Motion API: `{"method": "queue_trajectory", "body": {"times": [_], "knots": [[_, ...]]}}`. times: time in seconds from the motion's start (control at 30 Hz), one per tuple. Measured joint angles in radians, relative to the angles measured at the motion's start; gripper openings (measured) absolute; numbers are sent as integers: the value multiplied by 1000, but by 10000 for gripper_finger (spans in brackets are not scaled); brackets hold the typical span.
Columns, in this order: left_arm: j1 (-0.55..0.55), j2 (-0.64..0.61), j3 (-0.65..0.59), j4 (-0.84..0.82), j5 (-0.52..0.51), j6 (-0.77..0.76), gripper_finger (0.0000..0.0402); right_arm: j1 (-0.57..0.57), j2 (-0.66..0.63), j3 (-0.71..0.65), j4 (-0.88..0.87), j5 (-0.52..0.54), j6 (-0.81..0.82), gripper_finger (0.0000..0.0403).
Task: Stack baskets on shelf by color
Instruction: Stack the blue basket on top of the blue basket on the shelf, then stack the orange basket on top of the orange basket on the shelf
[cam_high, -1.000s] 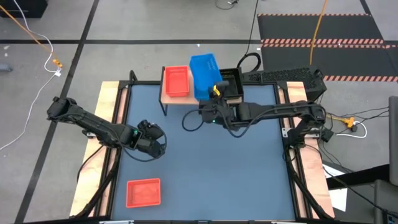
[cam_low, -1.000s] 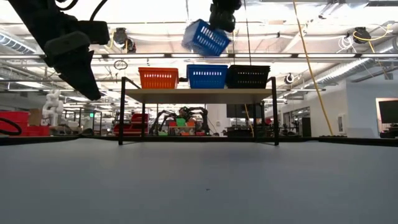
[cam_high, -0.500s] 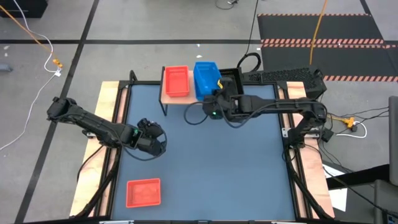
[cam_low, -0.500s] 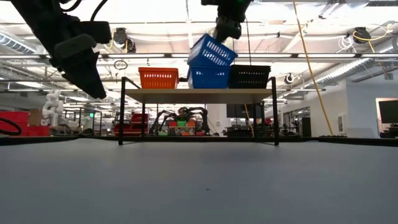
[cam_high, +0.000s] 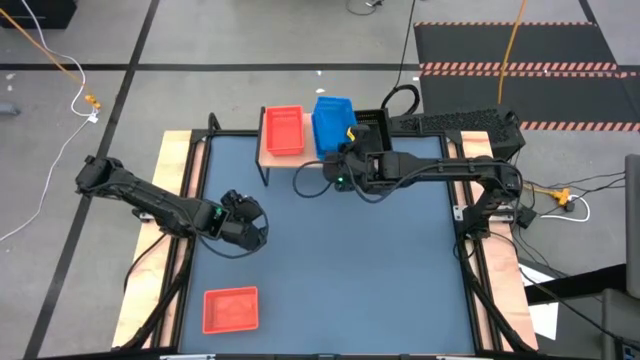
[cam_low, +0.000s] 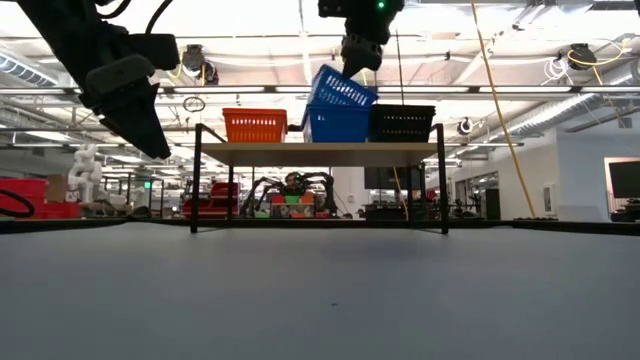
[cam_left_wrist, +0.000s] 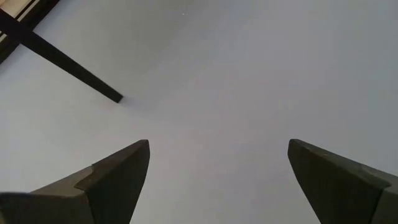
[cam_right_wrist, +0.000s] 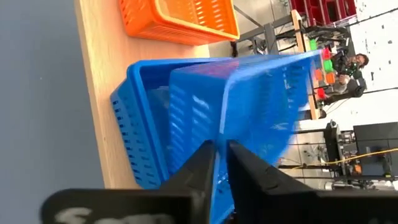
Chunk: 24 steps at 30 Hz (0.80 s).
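right gripper (cam_right_wrist: 219, 163) pinches blue basket (cam_right_wrist: 249, 118) by rim wall, tilted into lower blue basket (cam_right_wrist: 140, 118) on shelf (cam_right_wrist: 93, 74) | looks light, stiff, slick plastic; hold thin rim | left gripper (cam_left_wrist: 217, 180) spread, empty, over table (cam_high: 330, 260)

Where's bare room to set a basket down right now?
Most of the blue table is bare: the whole stretch between the left gripper, the lone red basket and the right edge. The shelf is crowded: red, blue and black stacks fill it.
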Motion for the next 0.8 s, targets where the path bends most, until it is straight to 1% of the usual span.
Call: {"method": "queue_trajectory", "body": {"times": [0.3, 0.4, 0.47, 0.5, 0.53, 0.57, 0.67, 0.73, 0.77, 0.8], "knots": [[0, 0, 0, 0, 0, 0, 383, 0, 0, 0, 68, -3, -6, 119], [0, 0, 0, -2, 0, 0, 383, 9, -3, 0, 116, -3, -5, 138], [-3, 0, 0, -16, 0, 0, 383, 27, -12, 0, 134, -4, 4, 144], [-7, 0, 0, -26, -1, -1, 383, 41, -22, 0, 139, -23, 21, 144], [-15, -4, 0, -36, -7, -11, 383, 54, -35, 0, 135, -77, 50, 144], [-28, -13, -1, -52, -19, -28, 383, 65, -50, 0, 131, -167, 88, 144], [-77, -75, -1, -84, -71, -62, 383, 82, -84, 0, 133, -521, 216, 140], [-111, -125, -1, -96, -94, -66, 383, 95, -85, -2, 155, -718, 279, 137], [-130, -155, -1, -93, -102, -67, 383, 105, -84, -16, 182, -773, 299, 136], [-149, -179, -1, -89, -105, -67, 383, 117, -84, -40, 214, -790, 308, 135]]}}
